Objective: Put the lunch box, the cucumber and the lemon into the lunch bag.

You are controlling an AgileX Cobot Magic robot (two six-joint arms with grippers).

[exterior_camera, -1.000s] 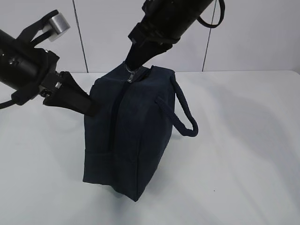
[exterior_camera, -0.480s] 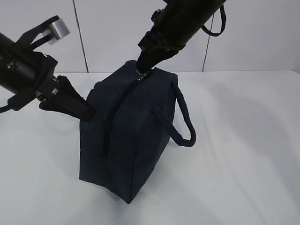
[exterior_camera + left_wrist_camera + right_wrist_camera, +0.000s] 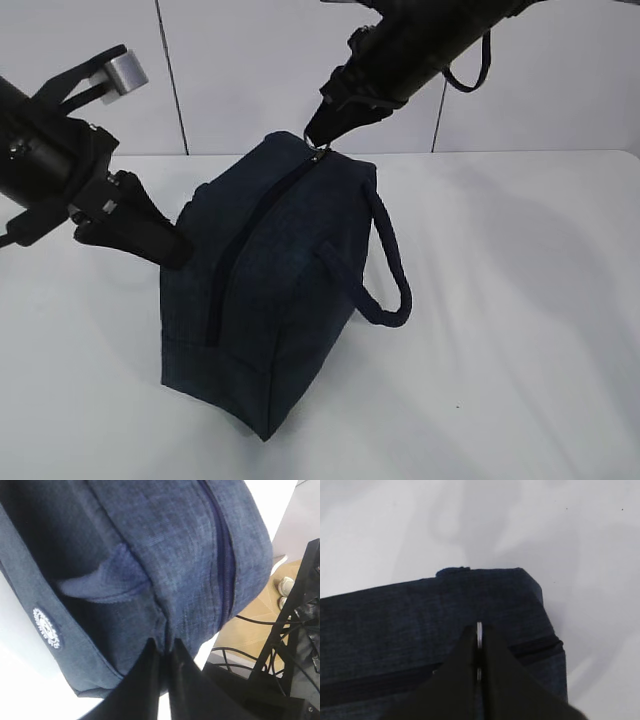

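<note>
Zipping step: my right gripper point(image 3: 318, 140) clamped on ring pull point(image 3: 479, 636); left gripper point(image 3: 164, 652) pinching bag point(image 3: 270, 280) fabric. Next: confirm zipper fully shut.

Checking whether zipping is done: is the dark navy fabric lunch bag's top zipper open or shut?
Shut. The dark navy fabric lunch bag shows one closed zipper line with no gap; the right gripper pinches the silver ring pull at its end.
</note>
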